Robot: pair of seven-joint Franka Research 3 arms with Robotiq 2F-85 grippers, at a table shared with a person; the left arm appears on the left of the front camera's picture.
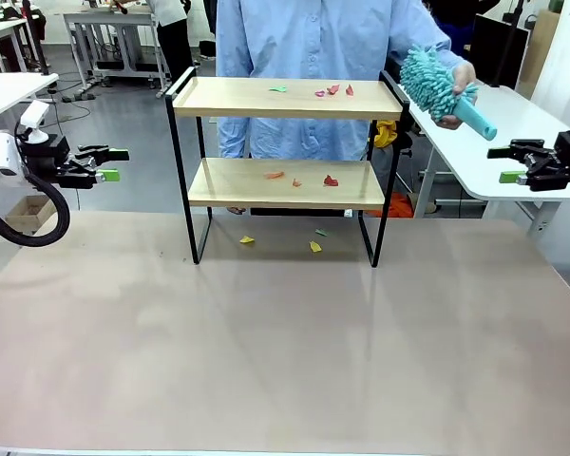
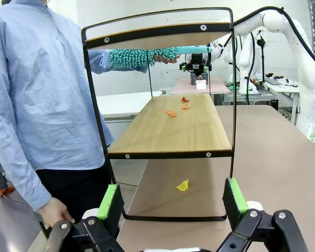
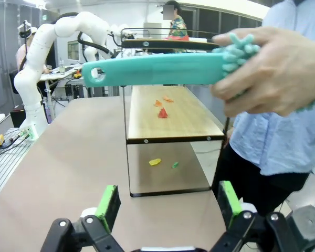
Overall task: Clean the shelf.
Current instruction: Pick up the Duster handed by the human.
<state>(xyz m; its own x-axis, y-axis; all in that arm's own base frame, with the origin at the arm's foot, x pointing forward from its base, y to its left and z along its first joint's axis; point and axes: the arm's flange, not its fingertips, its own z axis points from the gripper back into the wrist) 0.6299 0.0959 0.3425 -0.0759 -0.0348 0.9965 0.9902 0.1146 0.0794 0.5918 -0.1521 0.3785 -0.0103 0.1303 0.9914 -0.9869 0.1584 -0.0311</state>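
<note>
The left gripper [image 1: 114,162] hangs with fingers spread and empty off the shelf's [image 1: 285,98] left end, and the right gripper [image 1: 503,163], equally wide and empty, off its right end. The shelf stands on the table [image 1: 285,342] with a person behind it, holding a teal duster [image 1: 435,84] just beyond its upper right corner. Paper scraps [image 1: 332,90] dot both boards and the table beneath; their shapes are too small to tell.

From the left wrist, the left gripper [image 2: 171,198] faces the shelf [image 2: 173,128] end-on. The top board shows only its underside, so anything on it is hidden. The duster [image 2: 139,56] shows just under that board.

From the right wrist, the right gripper [image 3: 168,203] faces the shelf's [image 3: 168,118] other end. The duster's handle [image 3: 157,69] crosses the top board, and the person's hand [image 3: 273,71] covers most of the duster's head.
</note>
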